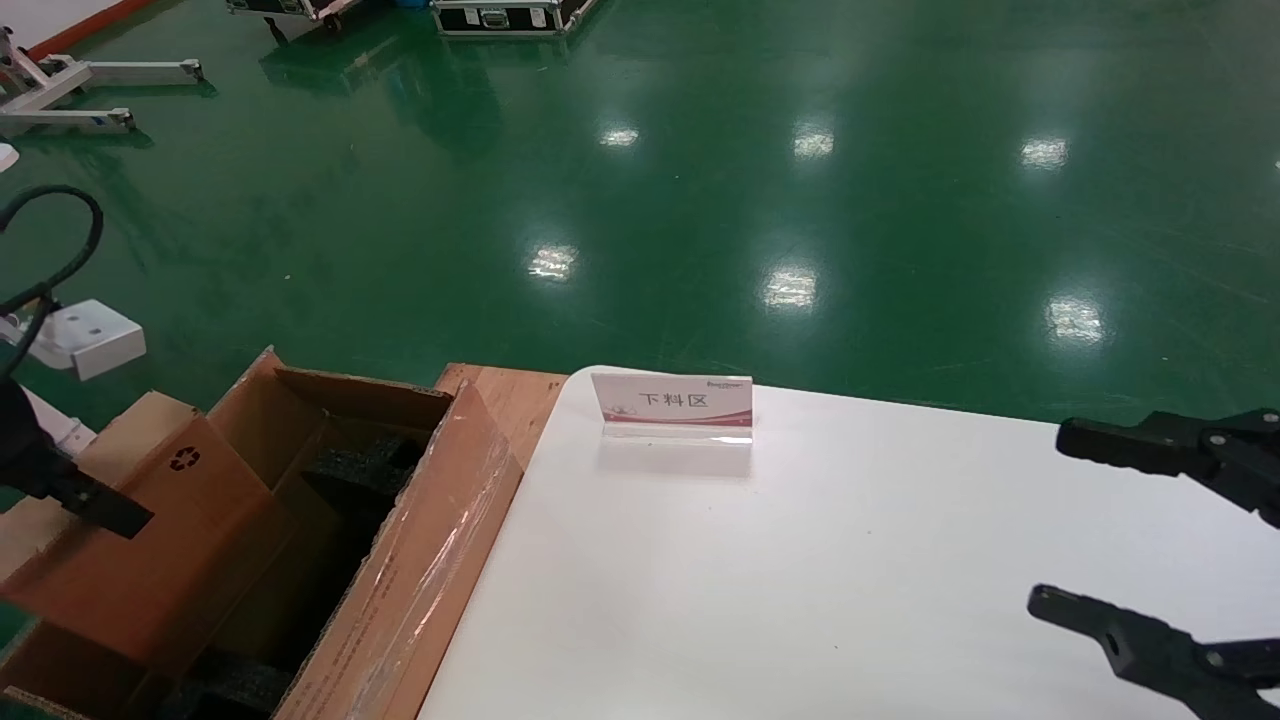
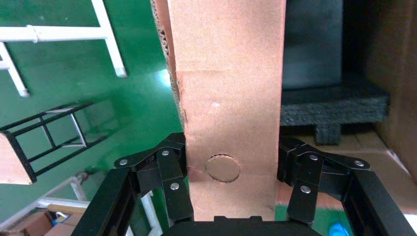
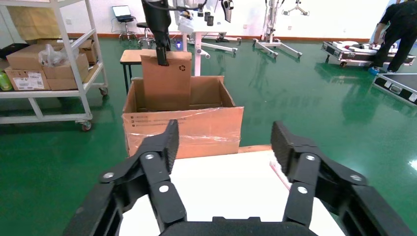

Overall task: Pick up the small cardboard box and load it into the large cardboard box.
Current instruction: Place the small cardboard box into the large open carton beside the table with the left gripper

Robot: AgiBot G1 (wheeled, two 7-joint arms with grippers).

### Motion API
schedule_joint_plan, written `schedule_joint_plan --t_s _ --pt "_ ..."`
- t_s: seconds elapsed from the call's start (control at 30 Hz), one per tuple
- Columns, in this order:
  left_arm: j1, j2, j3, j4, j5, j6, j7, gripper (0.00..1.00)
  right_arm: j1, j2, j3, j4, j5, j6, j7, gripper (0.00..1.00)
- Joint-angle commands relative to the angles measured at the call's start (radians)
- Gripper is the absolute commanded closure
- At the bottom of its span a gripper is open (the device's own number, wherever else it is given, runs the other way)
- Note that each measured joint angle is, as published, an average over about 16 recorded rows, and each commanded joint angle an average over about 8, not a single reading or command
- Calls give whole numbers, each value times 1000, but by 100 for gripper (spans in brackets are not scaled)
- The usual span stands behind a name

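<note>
The small cardboard box (image 1: 190,520), a flat brown panel with a black recycling symbol, stands upright and tilted, with its lower end down inside the large cardboard box (image 1: 430,560) at the far left. My left gripper (image 1: 105,508) is shut on the small box's upper edge. In the left wrist view the fingers (image 2: 169,169) press both faces of the small cardboard box (image 2: 228,98), with black foam (image 2: 334,105) beyond it. From the right wrist view the small cardboard box (image 3: 167,81) rises out of the large cardboard box (image 3: 182,130). My right gripper (image 1: 1050,520) hangs open over the table, holding nothing.
A white table (image 1: 800,580) fills the right side, with a small sign stand (image 1: 672,405) near its far edge. A wooden board (image 1: 510,390) lies between table and carton. A shelf cart (image 3: 49,73) with boxes stands beyond the carton. Green floor lies all around.
</note>
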Motion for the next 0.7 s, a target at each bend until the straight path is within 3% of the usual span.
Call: schedule_joint_plan --t_s 0.03,0.7 --pt "15 -10 1 -1 18 -20 -4 100 0 0 0 0 0 0 0 0" --pt "150 7 23 48 92 -193 -76 100 0 1 -1 0 1 1 -1 0"
